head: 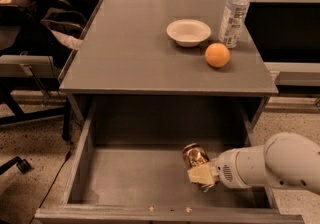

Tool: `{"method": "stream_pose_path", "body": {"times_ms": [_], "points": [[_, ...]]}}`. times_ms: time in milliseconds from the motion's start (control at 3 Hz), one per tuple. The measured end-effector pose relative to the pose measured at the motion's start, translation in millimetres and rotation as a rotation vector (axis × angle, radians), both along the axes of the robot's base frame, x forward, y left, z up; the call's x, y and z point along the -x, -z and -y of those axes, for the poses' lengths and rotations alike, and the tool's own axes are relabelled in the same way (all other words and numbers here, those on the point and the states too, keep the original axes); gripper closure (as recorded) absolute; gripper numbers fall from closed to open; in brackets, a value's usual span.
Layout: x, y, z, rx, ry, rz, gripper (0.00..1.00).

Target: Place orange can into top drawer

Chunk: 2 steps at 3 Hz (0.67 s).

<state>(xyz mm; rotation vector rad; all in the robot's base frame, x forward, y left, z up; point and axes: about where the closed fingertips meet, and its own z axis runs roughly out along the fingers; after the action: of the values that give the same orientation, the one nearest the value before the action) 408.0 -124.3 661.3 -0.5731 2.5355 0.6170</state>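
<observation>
The orange can (pixel 194 156) has a brownish-gold body and lies tilted inside the open top drawer (pixel 130 178), right of its middle, low over the grey bottom. My gripper (pixel 201 175) reaches in from the right on a white arm (pixel 272 165). Its cream fingers (pixel 201 176) are opening at the near end of the can. Whether the can rests on the drawer bottom cannot be told.
On the desk top (pixel 135 48) stand a white bowl (pixel 188 32), a clear water bottle (pixel 234 14) and a round orange fruit (pixel 217 54). An office chair and dark bags (pixel 50 23) are at the left. The drawer's front panel (pixel 165 215) runs along the bottom.
</observation>
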Motion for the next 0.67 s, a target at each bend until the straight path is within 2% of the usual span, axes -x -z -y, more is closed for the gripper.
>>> {"method": "stream_pose_path", "body": {"times_ms": [333,667], "points": [[0.0,0.0,0.0,0.0,0.0,0.0,0.11],[0.0,0.0,0.0,0.0,0.0,0.0,0.0]]}}
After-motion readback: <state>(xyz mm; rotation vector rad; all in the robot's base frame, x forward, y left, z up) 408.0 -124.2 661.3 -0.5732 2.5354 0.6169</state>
